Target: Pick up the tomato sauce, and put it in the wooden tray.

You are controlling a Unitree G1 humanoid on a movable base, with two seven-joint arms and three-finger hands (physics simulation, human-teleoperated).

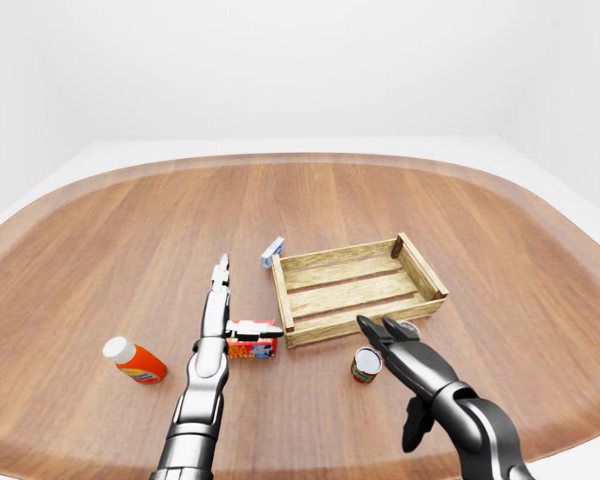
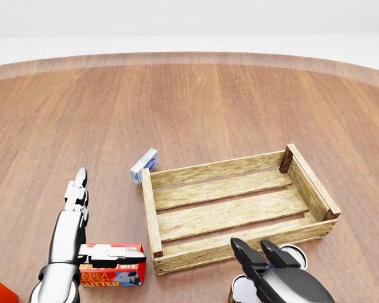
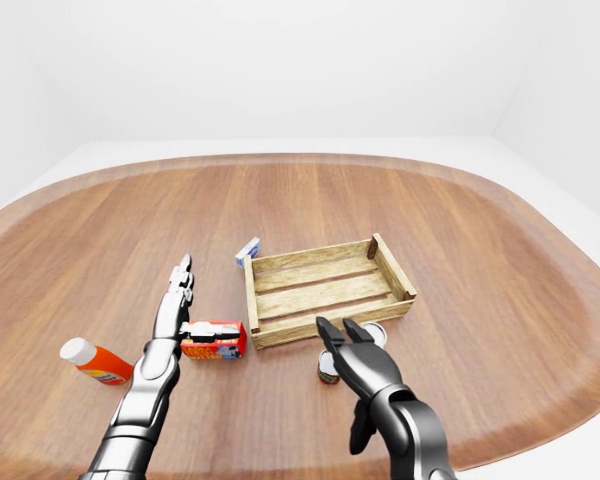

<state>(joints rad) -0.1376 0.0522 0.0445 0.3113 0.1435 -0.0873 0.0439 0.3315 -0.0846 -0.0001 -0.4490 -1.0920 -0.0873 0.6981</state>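
Note:
The tomato sauce, a small can [image 1: 365,365] with a red and green label, stands upright on the wooden table just below the tray's lower wall. The wooden tray [image 2: 150,214] is a slatted crate with nothing in it. My right hand [image 1: 383,340] is open; its two dark fingers [image 2: 247,252] reach over the can's right side, and the thumb hangs apart below. In the head view the hand hides part of the can [image 2: 239,291]. My left hand [image 1: 230,305] is open and flat, fingers pointing up the view, thumb lying across a red butter box [image 1: 252,347].
A second can [image 2: 295,254] stands against the tray's lower right corner, close to the right hand. A small blue and white box [image 1: 272,251] lies at the tray's upper left corner. An orange bottle with a white cap [image 1: 135,362] lies at the far left.

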